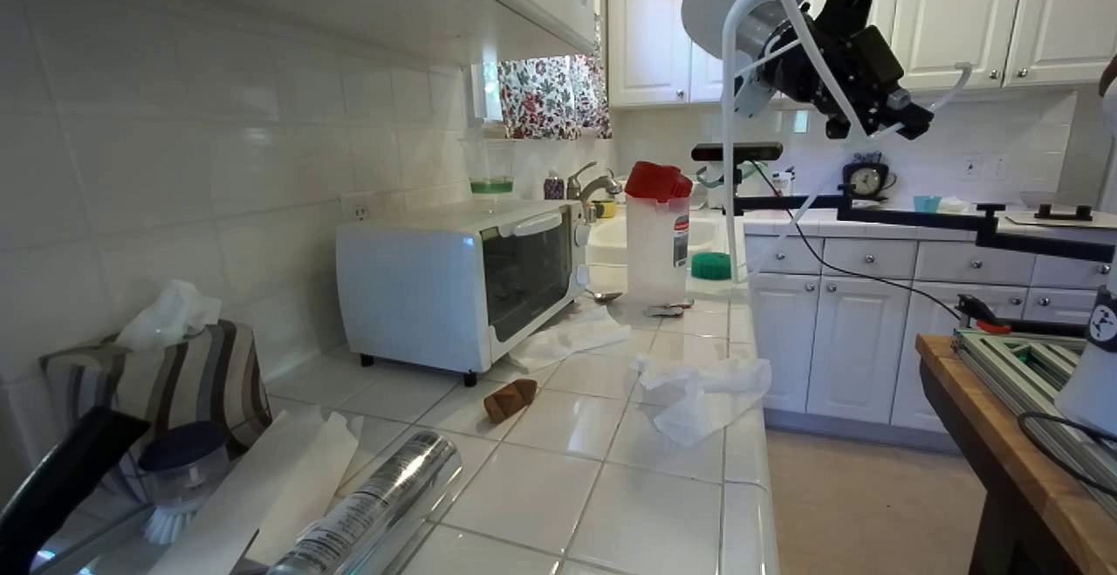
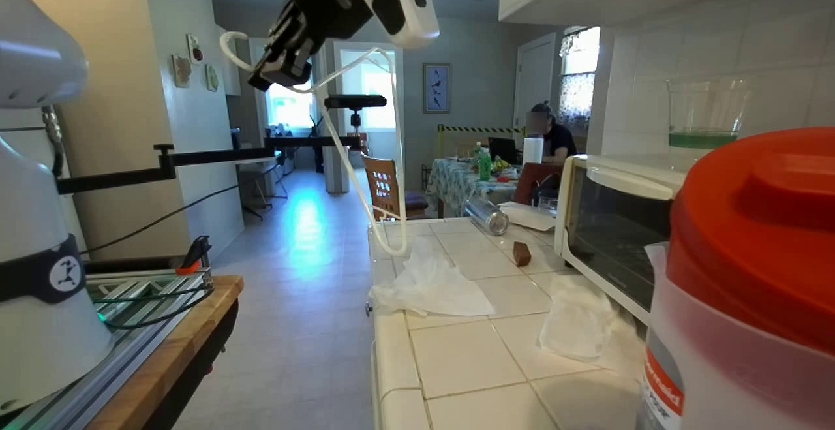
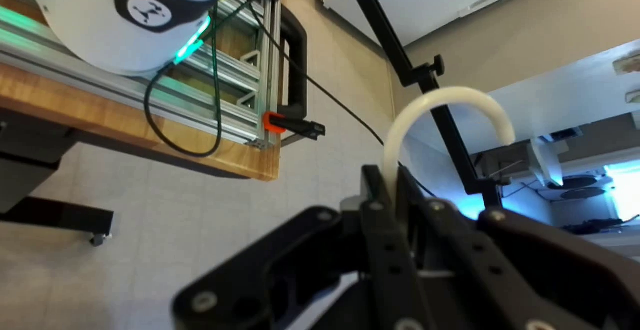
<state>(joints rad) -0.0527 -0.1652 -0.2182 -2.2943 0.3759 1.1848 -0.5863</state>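
Note:
My gripper (image 1: 876, 126) is raised in the air, shut on a white plastic hanger (image 1: 728, 147). In the wrist view, the hanger's curved hook (image 3: 447, 94) rises from between the black fingertips and bends over to the right. The hanger's looped frame (image 2: 400, 169) dangles tilted below and to one side of the gripper (image 2: 280, 79) in an exterior view. Its lowest part appears near the edge of the white tiled counter (image 1: 663, 505); whether it touches cannot be told. The jaws hide the part of the hanger that is gripped.
On the counter are a white toaster oven (image 1: 419, 287), a red-lidded pitcher (image 1: 656, 243), a brown block (image 1: 510, 400), crumpled white paper (image 1: 707, 396) and a metal can (image 1: 375, 505). A black camera bar (image 2: 222, 156) extends from the robot's wooden bench (image 2: 176, 358). White cabinets (image 1: 650, 25) hang behind.

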